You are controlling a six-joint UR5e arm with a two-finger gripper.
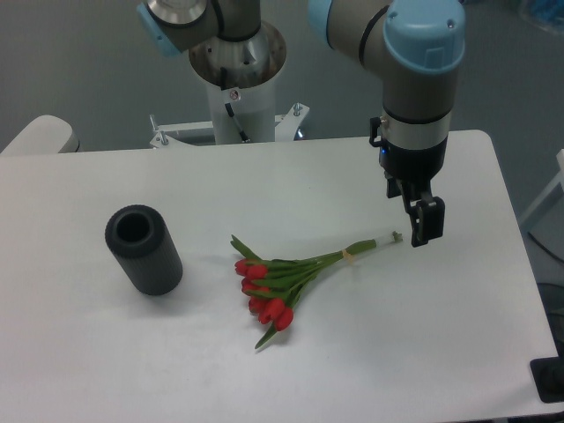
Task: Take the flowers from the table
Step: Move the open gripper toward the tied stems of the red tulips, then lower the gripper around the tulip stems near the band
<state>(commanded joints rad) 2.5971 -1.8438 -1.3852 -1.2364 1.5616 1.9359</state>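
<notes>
Red tulips lie flat on a white table, the robot gripper just right of their stem ends.

The flowers (284,280) sit lower centre: soft blooms, thin tied stems. The gripper (424,222), dark and angular, holds nothing; jaw opening unclear. Best to close gently near the pale band. A smooth black cylinder (144,249) stands left on the table (79,352).

Behind the white tabletop the far wall or floor (79,62) is a plain dull grey-green, evenly lit with no hard shadows. At far left a pale rounded piece of furniture (40,134) shows partly. At the right edge stands a white slanted frame (548,198), and a dark block (548,381) sits near right
</notes>
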